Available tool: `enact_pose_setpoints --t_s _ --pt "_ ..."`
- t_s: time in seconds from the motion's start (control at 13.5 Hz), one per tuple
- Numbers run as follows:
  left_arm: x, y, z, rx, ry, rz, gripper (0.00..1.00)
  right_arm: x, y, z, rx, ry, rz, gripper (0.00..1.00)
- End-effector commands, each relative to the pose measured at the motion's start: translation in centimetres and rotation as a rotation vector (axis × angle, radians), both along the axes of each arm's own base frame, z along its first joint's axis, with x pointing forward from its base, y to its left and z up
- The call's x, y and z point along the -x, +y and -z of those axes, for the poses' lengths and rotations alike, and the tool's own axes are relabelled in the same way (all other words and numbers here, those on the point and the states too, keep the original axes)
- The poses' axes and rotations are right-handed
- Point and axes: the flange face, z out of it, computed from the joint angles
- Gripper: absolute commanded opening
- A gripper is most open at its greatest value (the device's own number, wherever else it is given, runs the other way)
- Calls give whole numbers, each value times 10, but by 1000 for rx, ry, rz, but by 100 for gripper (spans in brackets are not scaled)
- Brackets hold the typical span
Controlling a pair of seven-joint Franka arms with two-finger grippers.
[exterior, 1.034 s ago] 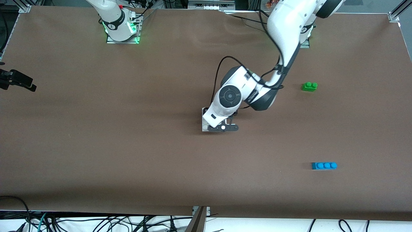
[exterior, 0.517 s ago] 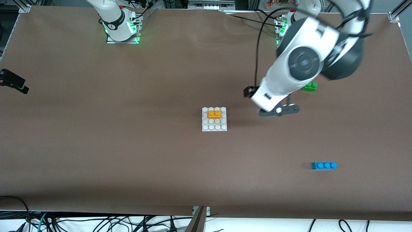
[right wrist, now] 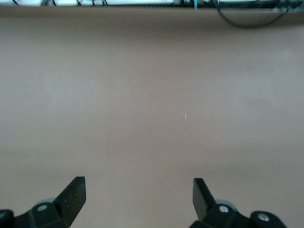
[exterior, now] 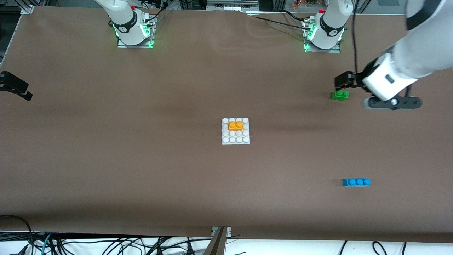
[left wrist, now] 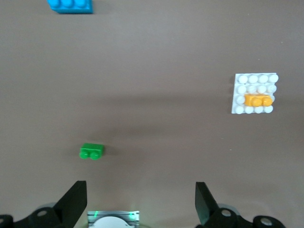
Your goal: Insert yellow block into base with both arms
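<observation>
The yellow block (exterior: 235,125) sits pressed on the white base (exterior: 235,139) in the middle of the table, in the second stud row from the robots' side. Both also show in the left wrist view, the block (left wrist: 258,100) on the base (left wrist: 254,80). My left gripper (left wrist: 140,187) is open and empty, up in the air over the table by the green brick, well away from the base. My right gripper (right wrist: 137,183) is open and empty over bare table at the right arm's end, waiting; it shows at the front view's edge (exterior: 14,86).
A green two-stud brick (exterior: 340,95) lies toward the left arm's end, also in the left wrist view (left wrist: 91,151). A blue three-stud brick (exterior: 356,182) lies nearer the front camera. The arm bases (exterior: 131,32) stand along the robots' edge.
My left arm rose off the base and swung toward its own end of the table, uncovering the yellow block seated on the base. The right gripper barely moved.
</observation>
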Motion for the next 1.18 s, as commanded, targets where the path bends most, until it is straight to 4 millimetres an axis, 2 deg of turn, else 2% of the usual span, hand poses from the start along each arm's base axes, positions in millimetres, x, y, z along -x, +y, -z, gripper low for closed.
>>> enact_pose_setpoints --t_s 0.0,0.07,0.22,0.3,0.74,1.11 --pt "25 39 -1 -19 -111 -22 100 -18 10 8 -1 -2 -12 100" --pt "30 43 -1 -19 -140 -32 100 -23 9 19 1 18 -16 100" --pt "41 48 2 -74 -152 -24 100 -21 9 19 1 26 -10 100" --pt "42 40 2 -101 -158 0 100 -22 8 20 11 23 -13 100" --pt "42 38 6 -96 -121 -16 100 -28 -4 19 24 -11 -4 100" --pt "42 38 7 -95 -114 -6 100 -28 0 24 26 6 -12 100"
